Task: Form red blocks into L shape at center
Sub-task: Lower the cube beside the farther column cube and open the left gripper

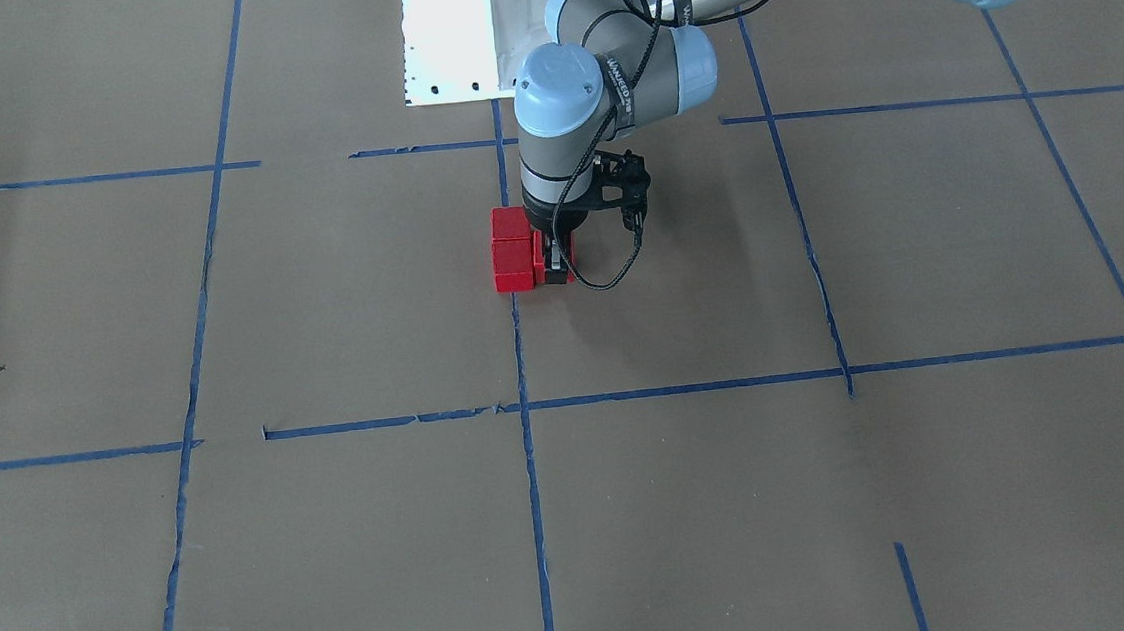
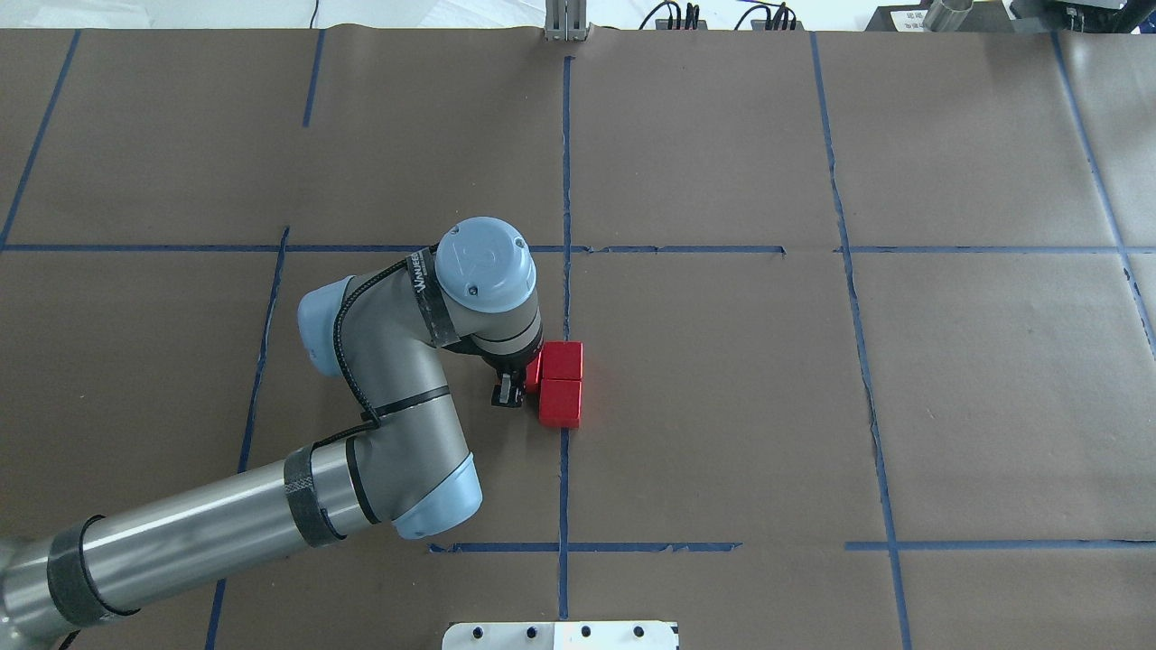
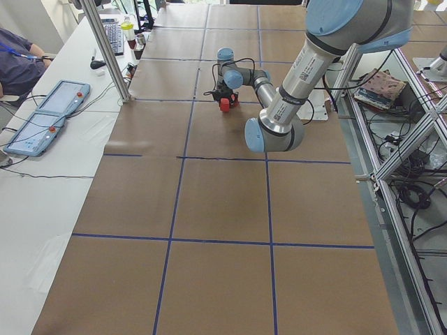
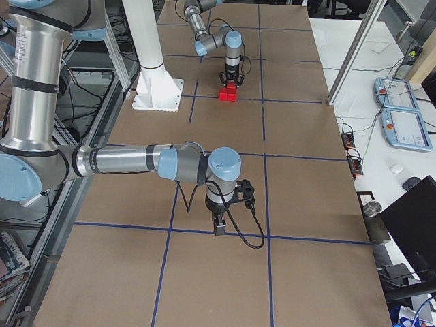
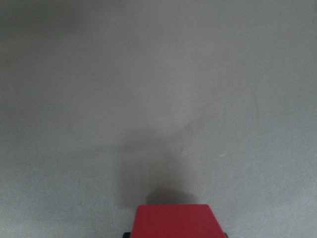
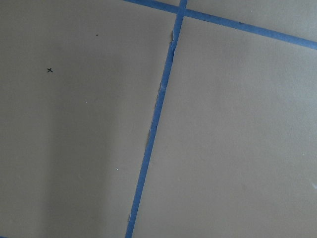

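Red blocks (image 1: 513, 249): 2 touching on blue tape line (image 1: 521, 359), at center (image 1: 669, 277). My left gripper (image 1: 556, 266) clamps 3rd red block (image 5: 173, 220) just beside them. My right gripper (image 4: 219, 228): finger state cannot be told.

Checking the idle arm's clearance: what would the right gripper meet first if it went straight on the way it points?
It points straight down, so the right gripper would first meet the brown paper, beside a blue tape line. Nothing else shows beneath it; its height is hard to judge.

overhead and front views opposed, both on the center (image 1: 682, 306), wrist cameras close
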Tool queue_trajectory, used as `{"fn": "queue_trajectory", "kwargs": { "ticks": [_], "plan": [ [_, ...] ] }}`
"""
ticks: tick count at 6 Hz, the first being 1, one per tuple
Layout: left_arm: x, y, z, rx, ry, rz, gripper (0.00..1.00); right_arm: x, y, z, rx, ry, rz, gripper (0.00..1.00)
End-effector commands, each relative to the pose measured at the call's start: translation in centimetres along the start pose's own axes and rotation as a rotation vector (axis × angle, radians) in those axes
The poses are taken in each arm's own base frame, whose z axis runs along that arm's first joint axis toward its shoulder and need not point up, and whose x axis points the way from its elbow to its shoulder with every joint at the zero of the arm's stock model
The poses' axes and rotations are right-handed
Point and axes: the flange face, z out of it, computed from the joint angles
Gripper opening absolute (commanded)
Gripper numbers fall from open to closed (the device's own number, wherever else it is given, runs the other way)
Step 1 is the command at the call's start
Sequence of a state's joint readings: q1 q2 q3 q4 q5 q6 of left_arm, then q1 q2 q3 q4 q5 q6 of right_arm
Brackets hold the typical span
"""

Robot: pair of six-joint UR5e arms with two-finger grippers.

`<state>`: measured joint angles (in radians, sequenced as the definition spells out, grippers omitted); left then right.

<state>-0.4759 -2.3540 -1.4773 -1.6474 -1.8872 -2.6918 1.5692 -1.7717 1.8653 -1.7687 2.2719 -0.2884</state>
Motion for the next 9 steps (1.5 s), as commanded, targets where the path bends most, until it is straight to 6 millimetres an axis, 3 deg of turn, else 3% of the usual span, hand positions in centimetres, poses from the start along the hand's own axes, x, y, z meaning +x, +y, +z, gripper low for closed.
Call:
{"fn": "queue_trajectory", "kwargs": {
  "ticks": [1, 9],
  "plan": [
    [0.16, -0.08, -0.09, 0.001, 0.002, -0.002, 0.15, 0.00, 0.00, 0.00, 0.000, 0.000, 0.000, 1.00],
    [0.83, 0.05, 0.04, 0.006, 0.006, -0.007, 0.31, -0.04, -0.01, -0.06, 0.001, 0.000, -0.001, 1.00]
  ]
}}
